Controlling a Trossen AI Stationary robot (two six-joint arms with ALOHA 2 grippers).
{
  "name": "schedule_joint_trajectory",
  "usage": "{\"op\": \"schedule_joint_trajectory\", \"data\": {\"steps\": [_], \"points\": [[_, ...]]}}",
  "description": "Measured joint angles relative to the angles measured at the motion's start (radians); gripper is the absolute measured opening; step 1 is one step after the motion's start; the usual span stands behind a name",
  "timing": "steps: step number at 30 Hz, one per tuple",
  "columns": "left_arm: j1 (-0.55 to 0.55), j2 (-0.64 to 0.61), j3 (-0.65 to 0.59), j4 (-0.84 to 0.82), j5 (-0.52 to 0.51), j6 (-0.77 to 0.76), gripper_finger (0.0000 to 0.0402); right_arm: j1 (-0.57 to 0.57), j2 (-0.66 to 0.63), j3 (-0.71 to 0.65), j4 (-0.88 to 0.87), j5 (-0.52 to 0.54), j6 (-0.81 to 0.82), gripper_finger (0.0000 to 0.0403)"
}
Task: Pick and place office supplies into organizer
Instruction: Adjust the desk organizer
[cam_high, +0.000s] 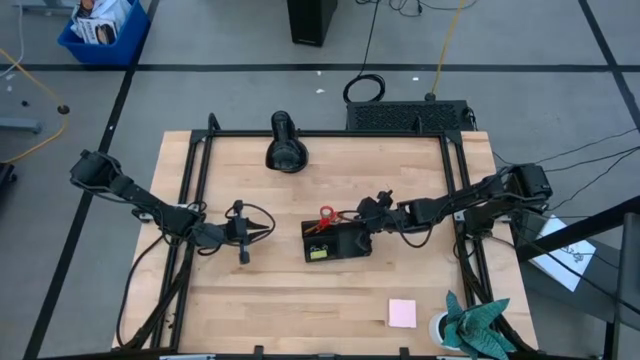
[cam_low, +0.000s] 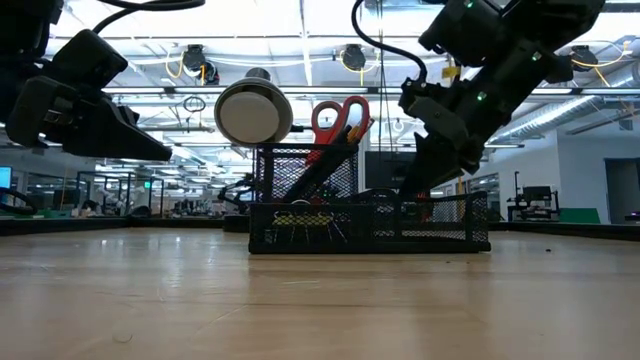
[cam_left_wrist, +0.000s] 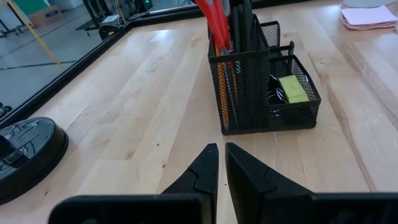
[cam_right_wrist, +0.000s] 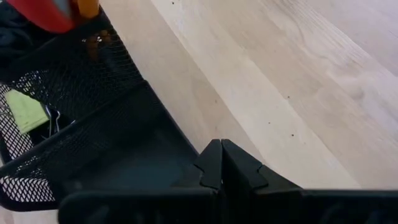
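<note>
Pad (cam_high: 402, 313) of pink sticky notes, loose on the table (cam_high: 300, 290) near its front edge, well apart from the organizer (cam_high: 336, 241); scissors (cam_high: 324, 218) and pencils already stand inside; right tool (cam_high: 366, 213), pinched shut and empty, hangs over the organizer's rim; left tool (cam_high: 243, 231), nearly closed, empty, waits aside; judged next: fetch the pad.

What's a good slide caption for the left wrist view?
Shut left gripper faces the mesh organizer holding red-handled scissors.
</note>
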Motion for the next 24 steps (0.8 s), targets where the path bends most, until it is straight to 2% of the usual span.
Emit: {"op": "schedule_joint_trajectory", "data": {"steps": [24], "points": [[0.000,0.000,0.000,0.001,0.000,-0.004,0.0037,0.051,0.001,0.001,-0.011,0.001,0.041,0.0000]]}}
